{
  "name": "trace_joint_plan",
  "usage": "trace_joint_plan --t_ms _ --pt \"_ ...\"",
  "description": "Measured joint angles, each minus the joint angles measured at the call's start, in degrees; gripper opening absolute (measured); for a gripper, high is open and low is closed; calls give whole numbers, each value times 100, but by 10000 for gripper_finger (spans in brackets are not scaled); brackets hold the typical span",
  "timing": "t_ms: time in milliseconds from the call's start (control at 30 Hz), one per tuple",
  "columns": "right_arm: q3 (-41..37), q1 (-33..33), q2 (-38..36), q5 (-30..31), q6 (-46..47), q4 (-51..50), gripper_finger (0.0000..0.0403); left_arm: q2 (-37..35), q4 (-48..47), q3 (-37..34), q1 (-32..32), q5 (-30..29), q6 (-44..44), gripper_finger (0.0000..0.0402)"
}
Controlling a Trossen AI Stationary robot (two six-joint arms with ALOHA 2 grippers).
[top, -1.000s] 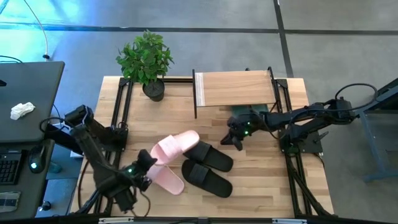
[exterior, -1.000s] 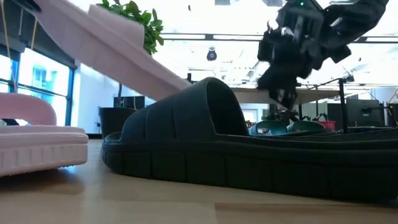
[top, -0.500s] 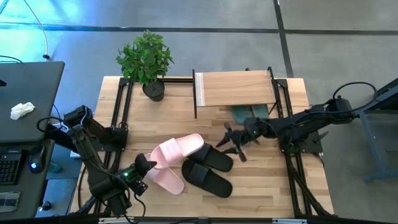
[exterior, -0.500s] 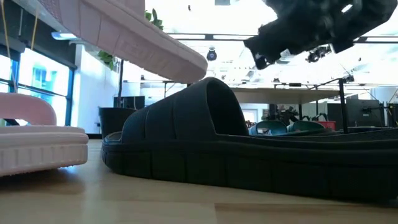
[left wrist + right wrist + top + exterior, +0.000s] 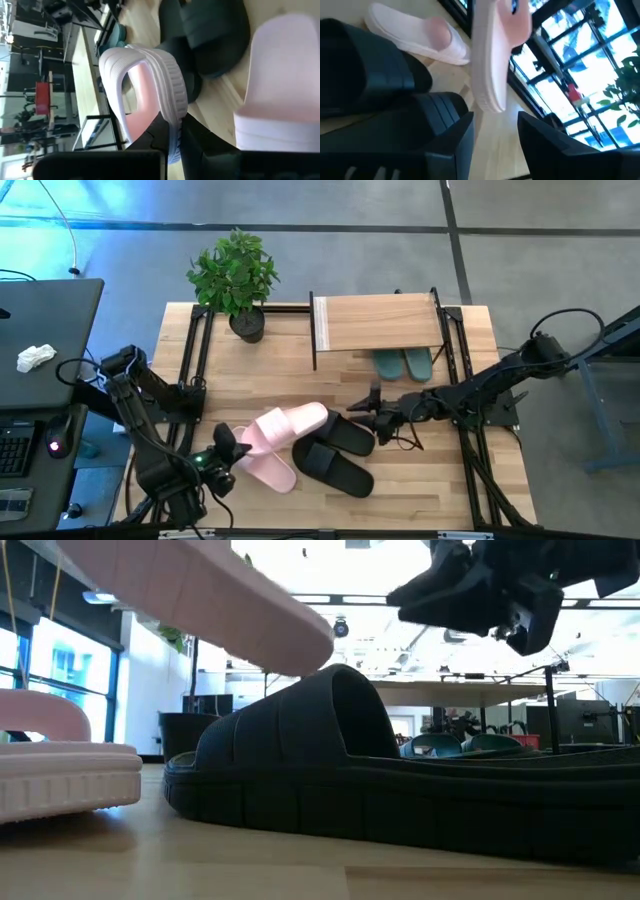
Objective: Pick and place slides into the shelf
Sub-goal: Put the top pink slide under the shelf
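Pink slide (image 5: pixel 290 423) lifted by left pincer (image 5: pixel 222 452)

Two teal green slides (image 5: pixel 404 364) lie side by side under the shelf (image 5: pixel 377 322), a low rack with a light wooden board on thin black legs, at the table's far edge. Two black slides sit mid-table, one (image 5: pixel 348 432) just beside the other (image 5: pixel 331 466), both flat on their soles. One pale pink slide (image 5: pixel 266 467) lies flat next to them; the second pink slide (image 5: pixel 287 423) is lifted and tilted above it (its strap ribbed along the edge), overlapping the nearer black one.
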Motion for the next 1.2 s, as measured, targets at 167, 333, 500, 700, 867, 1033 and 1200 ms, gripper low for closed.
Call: trace_joint_plan --t_ms 167,333,500,700,867,1033,1200 --pt "0 -7 60 -164 -190 63 140 -10 20 443 1 -193 189 8" --pt "244 -7 296 -144 -521 206 140 -11 17 596 2 -202 247 8" --pt "611 -22 393 228 -821 164 140 -11 76 599 0 -200 217 8" --pt "790 -129 394 -434 -570 -112 164 -11 107 599 0 -200 256 8" --pt "791 -129 393 -435 -453 -58 205 -9 115 599 0 -201 256 8" --pt "791 -130 516 -683 -446 74 230 -9 224 599 0 -246 261 8" --pt "826 -192 922 -479 -571 471 234 -9 446 599 0 -246 493 8"
